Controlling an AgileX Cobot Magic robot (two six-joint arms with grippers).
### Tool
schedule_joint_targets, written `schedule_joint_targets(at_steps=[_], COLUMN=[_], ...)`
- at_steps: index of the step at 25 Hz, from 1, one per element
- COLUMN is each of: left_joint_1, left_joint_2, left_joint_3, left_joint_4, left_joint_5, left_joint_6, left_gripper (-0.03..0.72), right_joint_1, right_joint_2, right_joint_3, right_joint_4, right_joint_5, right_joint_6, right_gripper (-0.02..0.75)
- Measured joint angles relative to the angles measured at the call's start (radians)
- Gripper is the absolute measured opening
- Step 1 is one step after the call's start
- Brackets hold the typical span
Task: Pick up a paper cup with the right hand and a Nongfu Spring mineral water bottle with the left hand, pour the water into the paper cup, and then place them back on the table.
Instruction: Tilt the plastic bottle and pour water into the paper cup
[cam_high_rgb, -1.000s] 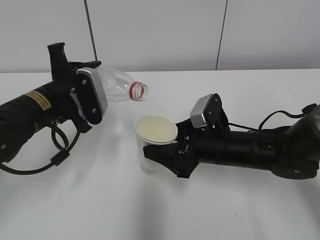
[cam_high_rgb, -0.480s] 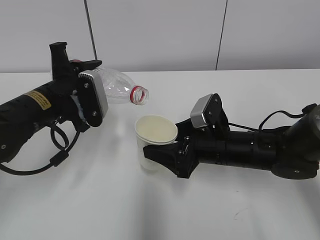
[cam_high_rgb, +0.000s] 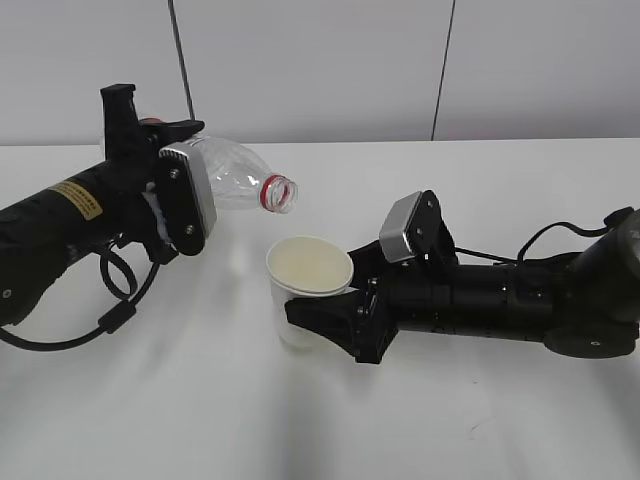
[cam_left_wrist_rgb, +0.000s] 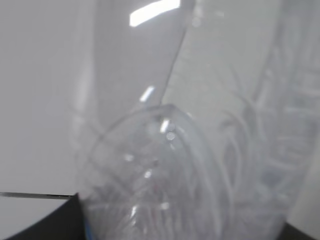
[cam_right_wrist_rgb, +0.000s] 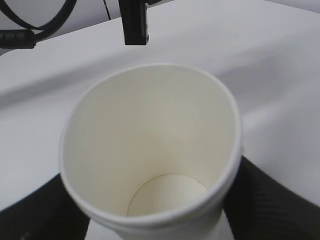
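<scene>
One clear plastic mineral water bottle (cam_high_rgb: 232, 176) with a red neck ring, one small white paper cup (cam_high_rgb: 305, 300) and two black robot arms share the white tabletop (cam_high_rgb: 200, 420). The left gripper (cam_high_rgb: 170, 190), on the yellow-labelled arm, clasps the bottle's body, tipped nearly level, mouth up and left of the cup's rim. The right gripper (cam_high_rgb: 325, 312), reaching low along the table, clamps the upright cup's sides; the cup's bottom looks dry.

A pale grey panelled wall (cam_high_rgb: 320, 70), divided by two thin dark vertical seams (cam_high_rgb: 183, 65), stands behind the white tabletop (cam_high_rgb: 300, 430), which carries soft diffuse shadows under even indoor lighting.
</scene>
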Motion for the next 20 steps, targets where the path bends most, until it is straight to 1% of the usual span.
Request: schedule_joint_targets(at_steps=[7, 18, 20], left_joint_1=[0.000, 0.000, 0.000], left_joint_2=[0.000, 0.000, 0.000], left_joint_3=[0.000, 0.000, 0.000], left_joint_4=[0.000, -0.009, -0.010], left_joint_5=[-0.002, -0.038, -0.038], left_joint_6=[0.025, 0.026, 0.045], left_gripper=[0.343, 0.343, 0.343], right_joint_1=[0.000, 0.000, 0.000], right_joint_2=[0.000, 0.000, 0.000], right_joint_3=[0.000, 0.000, 0.000], right_joint_4=[-0.001, -0.001, -0.001], right_joint_5=[-0.002, -0.002, -0.002], right_joint_6=[0.000, 0.000, 0.000], right_gripper=[0.541, 0.540, 0.540])
